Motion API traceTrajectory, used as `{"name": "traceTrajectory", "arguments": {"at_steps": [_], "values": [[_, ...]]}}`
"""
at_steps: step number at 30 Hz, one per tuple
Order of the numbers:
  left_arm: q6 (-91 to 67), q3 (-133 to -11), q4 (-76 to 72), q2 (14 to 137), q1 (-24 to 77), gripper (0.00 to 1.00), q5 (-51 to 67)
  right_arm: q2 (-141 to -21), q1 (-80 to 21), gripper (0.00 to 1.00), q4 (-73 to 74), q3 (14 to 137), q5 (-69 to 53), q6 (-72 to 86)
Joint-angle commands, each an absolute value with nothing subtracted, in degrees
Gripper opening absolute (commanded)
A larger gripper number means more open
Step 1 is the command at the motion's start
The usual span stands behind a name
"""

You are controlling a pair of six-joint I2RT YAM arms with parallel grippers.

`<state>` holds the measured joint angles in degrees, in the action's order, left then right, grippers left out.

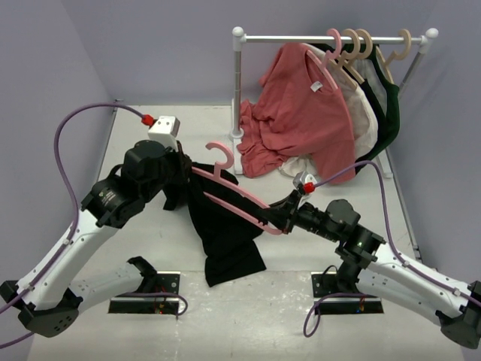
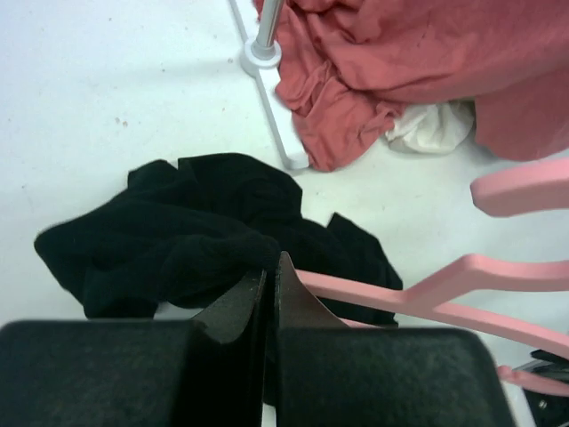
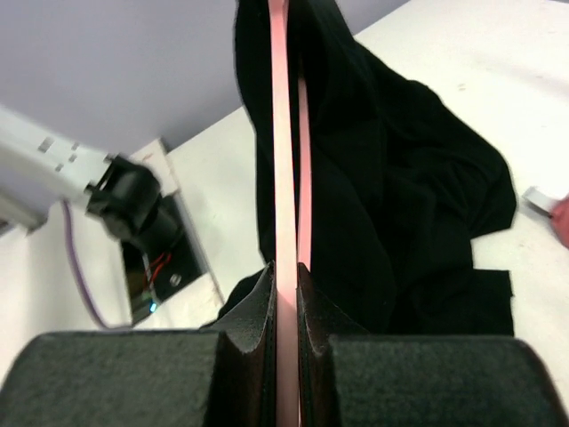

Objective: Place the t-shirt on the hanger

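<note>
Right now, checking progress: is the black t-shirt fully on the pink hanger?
Partly. The t-shirt hangs bunched from one end of the hanger; the end pinched in the right fingers is bare.

Black t-shirt (image 1: 225, 233), pink hanger (image 1: 234, 195), salmon-red shirt (image 1: 308, 113), white rack (image 1: 237, 83), pale lilac walls (image 1: 150, 45), off-white tabletop (image 1: 248, 323)

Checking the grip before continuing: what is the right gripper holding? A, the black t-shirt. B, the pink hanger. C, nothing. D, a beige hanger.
B: the right wrist view shows the right gripper shut on a bar of the pink hanger, with the black t-shirt hanging by it.
</note>
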<state>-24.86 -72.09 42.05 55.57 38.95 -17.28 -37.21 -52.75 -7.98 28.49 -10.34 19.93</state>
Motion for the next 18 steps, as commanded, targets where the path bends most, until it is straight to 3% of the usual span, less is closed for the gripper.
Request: {"name": "traceTrajectory", "arguments": {"at_steps": [1,9,14,18], "values": [[-21.3,-72.5,48.8,52.3,38.6,0.0,-13.4,-36.4,-52.3,0.0,-2.4,32.2,-25.0,13.9],[-21.8,-71.8,56.8,46.8,38.6,0.0,-15.6,-43.6,-51.9,0.0,11.7,41.0,-22.5,11.6],[-20.3,-70.9,53.7,44.6,38.6,0.0,-9.1,-48.0,-51.7,0.0,0.4,41.3,-21.3,22.8],[-18.0,-68.7,46.9,48.8,38.6,0.0,-3.3,-53.9,-51.7,0.0,-2.8,44.0,-3.4,30.6]]}}
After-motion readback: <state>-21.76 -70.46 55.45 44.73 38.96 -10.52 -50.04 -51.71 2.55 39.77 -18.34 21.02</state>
